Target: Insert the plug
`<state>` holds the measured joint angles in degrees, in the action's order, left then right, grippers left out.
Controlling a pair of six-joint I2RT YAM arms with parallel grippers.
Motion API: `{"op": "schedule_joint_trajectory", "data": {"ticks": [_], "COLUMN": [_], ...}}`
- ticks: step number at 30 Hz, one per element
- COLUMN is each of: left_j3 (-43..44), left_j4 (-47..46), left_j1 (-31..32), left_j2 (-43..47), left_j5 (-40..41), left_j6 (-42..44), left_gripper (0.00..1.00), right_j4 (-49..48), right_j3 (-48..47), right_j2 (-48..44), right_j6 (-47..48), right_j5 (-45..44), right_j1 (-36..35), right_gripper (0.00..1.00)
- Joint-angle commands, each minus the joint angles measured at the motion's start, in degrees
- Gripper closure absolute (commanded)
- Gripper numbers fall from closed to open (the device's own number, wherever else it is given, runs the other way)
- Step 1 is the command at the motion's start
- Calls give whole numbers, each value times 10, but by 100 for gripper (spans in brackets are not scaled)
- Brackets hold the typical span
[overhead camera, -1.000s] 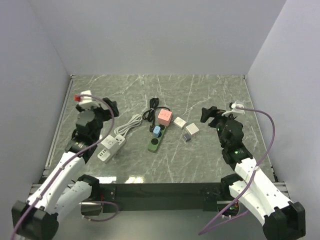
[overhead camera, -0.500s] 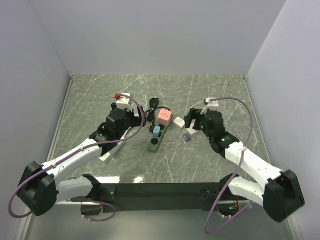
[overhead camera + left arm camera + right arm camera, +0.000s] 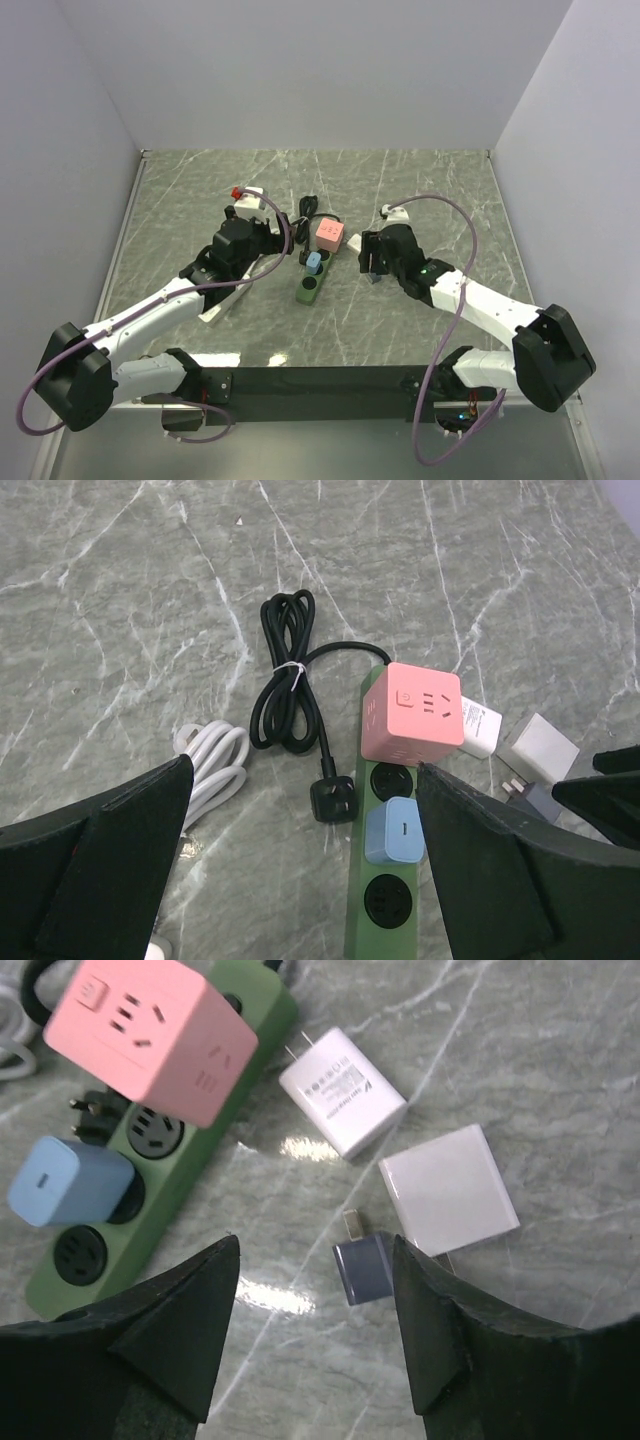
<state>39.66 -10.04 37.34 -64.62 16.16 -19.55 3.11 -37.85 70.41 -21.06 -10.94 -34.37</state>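
Note:
A green power strip [image 3: 308,287] lies mid-table, with a pink cube socket [image 3: 412,712] and a blue charger [image 3: 390,832] plugged into it. A black plug [image 3: 331,798] on a coiled black cord lies loose just left of the strip [image 3: 385,920]. My left gripper [image 3: 305,770] hangs wide open above that plug and the strip, holding nothing. A small grey plug [image 3: 365,1268] lies on the table between the fingers of my right gripper [image 3: 315,1245], close to the right finger. That gripper [image 3: 368,258] is open and grips nothing.
A white charger [image 3: 342,1105] and a white square adapter [image 3: 448,1190] lie just beyond the grey plug. A white cable [image 3: 213,770] is coiled left of the black cord [image 3: 285,670]. A white power strip [image 3: 207,312] lies partly under my left arm.
Both arms have swung in from the table's sides toward the green strip. The right gripper has come down over the small grey plug and its jaws have narrowed. The left jaws stay wide.

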Motion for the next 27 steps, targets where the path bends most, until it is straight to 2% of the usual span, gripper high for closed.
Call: {"op": "schedule_joint_trajectory", "data": {"ticks": [1,8,17,27], "left_j3": [22,24,23,27], "left_j4": [-24,-13,-14,-9], "left_j1": [4,4,4,3], "left_j2": [8,5,6,0], "left_j5": [-11,-7,-3,-11], "left_j6": [6,7,11,13], "left_gripper": [0,1,1,1], "right_j4": [16,34,26,28], "right_j3": [7,-18,-7,-25], "right_j2": [-5,68,77,127], "right_j6": [-9,-12,-12,-16], "right_j5": [-13,-3,-1,-8], "right_j1": [-3,-3,-3,-3], "right_gripper": [32,38,39,41]}}
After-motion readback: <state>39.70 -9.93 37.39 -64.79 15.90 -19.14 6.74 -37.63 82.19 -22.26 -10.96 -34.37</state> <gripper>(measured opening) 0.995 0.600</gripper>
